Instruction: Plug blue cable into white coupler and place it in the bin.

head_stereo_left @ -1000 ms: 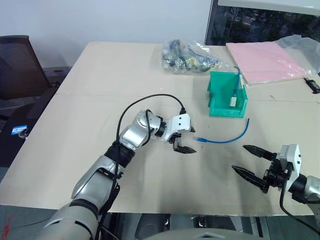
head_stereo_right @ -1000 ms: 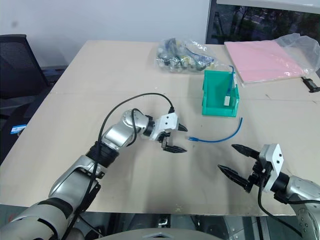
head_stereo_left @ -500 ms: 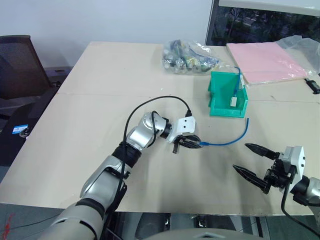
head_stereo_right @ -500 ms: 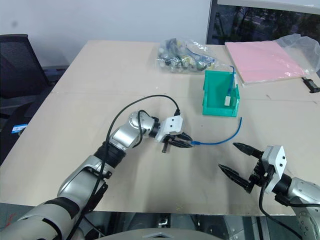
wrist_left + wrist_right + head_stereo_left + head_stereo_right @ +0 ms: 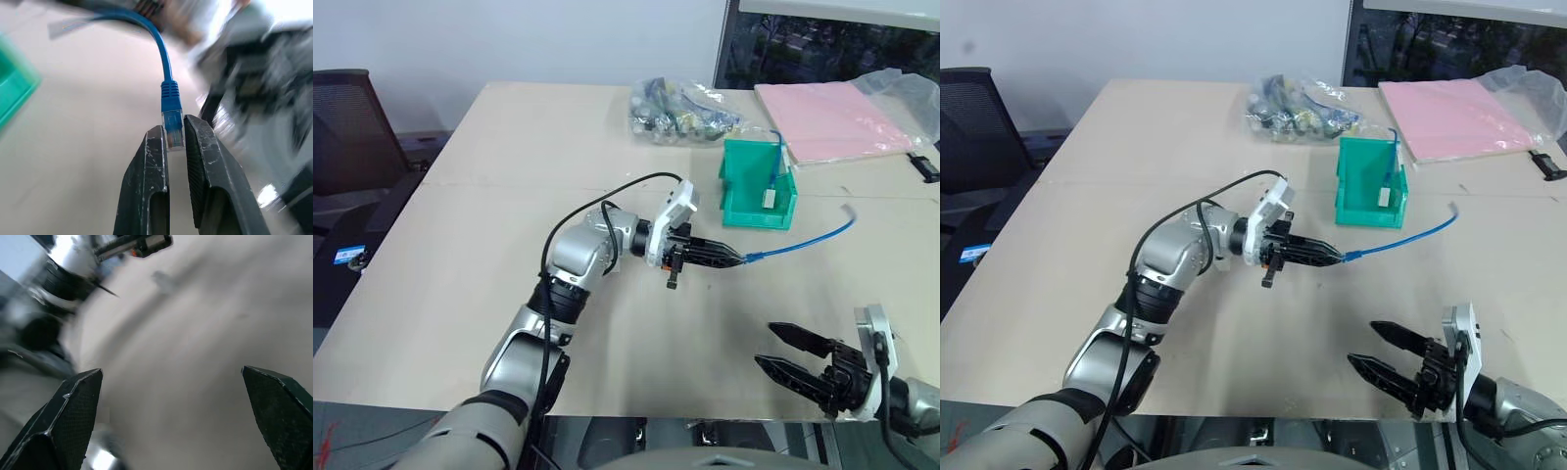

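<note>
1. Right gripper (image 5: 795, 357) nearest, low at the counter's front edge, black fingers (image 5: 63, 418) spread wide and empty, pointing toward the left arm.
2. Bare counter (image 5: 509, 196) between the two arms; nothing in the way there.
3. Left gripper (image 5: 734, 260) mid-counter, fingers (image 5: 151, 166) clenched on the clear plug end of the blue cable (image 5: 803, 242), plug nipped just at the tips.
4. Blue cable lifted off the surface, long axis running away from the left fingertips toward the robot's right and slightly farther back, free end (image 5: 847, 210) hanging loose in the air, well apart from the right gripper.
5. Bin (image 5: 744, 201) just behind the cable, holding a second blue cable (image 5: 777, 162) with a white coupler (image 5: 770, 197) on it.
6. Farther back: clear bag of parts (image 5: 680, 113) and pink folder (image 5: 832, 117).
7. No loose white coupler to be told on the counter.
</note>
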Tool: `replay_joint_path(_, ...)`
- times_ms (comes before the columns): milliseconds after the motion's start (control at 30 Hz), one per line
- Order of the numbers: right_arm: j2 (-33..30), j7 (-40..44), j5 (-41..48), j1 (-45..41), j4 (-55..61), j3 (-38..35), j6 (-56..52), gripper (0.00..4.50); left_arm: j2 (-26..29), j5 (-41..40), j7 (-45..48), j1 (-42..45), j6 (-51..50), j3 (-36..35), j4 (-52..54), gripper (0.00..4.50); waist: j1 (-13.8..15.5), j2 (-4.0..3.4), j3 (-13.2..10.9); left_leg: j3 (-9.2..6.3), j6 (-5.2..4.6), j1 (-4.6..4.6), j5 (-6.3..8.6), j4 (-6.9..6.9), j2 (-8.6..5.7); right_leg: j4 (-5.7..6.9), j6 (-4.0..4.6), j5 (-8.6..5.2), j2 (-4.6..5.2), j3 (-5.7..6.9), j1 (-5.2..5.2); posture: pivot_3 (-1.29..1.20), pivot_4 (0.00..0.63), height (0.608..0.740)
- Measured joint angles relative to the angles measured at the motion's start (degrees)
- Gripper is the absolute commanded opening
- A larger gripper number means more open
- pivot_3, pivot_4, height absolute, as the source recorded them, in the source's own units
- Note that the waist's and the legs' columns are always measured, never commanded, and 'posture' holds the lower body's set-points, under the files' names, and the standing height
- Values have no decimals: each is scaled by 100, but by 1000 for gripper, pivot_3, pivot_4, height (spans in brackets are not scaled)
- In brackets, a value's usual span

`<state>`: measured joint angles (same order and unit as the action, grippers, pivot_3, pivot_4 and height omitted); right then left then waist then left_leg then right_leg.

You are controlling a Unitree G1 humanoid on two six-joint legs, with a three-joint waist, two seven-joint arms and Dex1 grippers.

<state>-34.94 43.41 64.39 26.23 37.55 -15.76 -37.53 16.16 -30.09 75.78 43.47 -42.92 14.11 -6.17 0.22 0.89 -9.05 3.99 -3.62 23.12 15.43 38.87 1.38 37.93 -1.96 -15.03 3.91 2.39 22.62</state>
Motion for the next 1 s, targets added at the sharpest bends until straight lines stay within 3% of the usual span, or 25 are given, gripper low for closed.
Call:
replay_joint_path(267,442,-1320,1067,-1760,-9,149,-7,4500,50,-544,-329,-9,-818,-246,267,30,62,-1,1,-3,-1,-7,-1,11,-7,3,1,1,-33,-11,-13,0,150,740)
replay_joint_path(400,418,-1575,1302,-2065,-10,149,-27,4500,34,-610,-403,-9,-876,-246,267,30,63,-1,1,-2,0,13,-1,12,-9,-3,-2,0,-32,-11,1,0,150,740)
replay_joint_path(733,189,-1743,1390,-2162,-182,154,-138,285,-16,-800,-507,-10,-910,-250,307,0,60,-2,1,-6,-10,61,4,35,-10,2,-5,0,-33,-7,44,0,150,740)
replay_joint_path(767,187,-1742,1397,-2164,-191,156,-140,101,-16,-809,-525,-11,-912,-250,311,0,60,-2,1,-6,-12,61,6,34,-10,3,-5,0,-33,-7,44,0,150,740)
replay_joint_path(933,210,-1760,1434,-2295,-280,201,-176,101,-22,-908,-649,-115,-917,-325,371,0,54,-2,1,-6,-12,59,6,35,-8,5,-5,0,-35,-9,44,0,150,740)
replay_joint_path(1000,220,-1759,1503,-2392,-324,219,-190,0,-25,-971,-710,-173,-916,-413,457,967,52,-2,1,-6,-11,59,5,35,-8,5,-5,0,-35,-9,44,0,150,740)
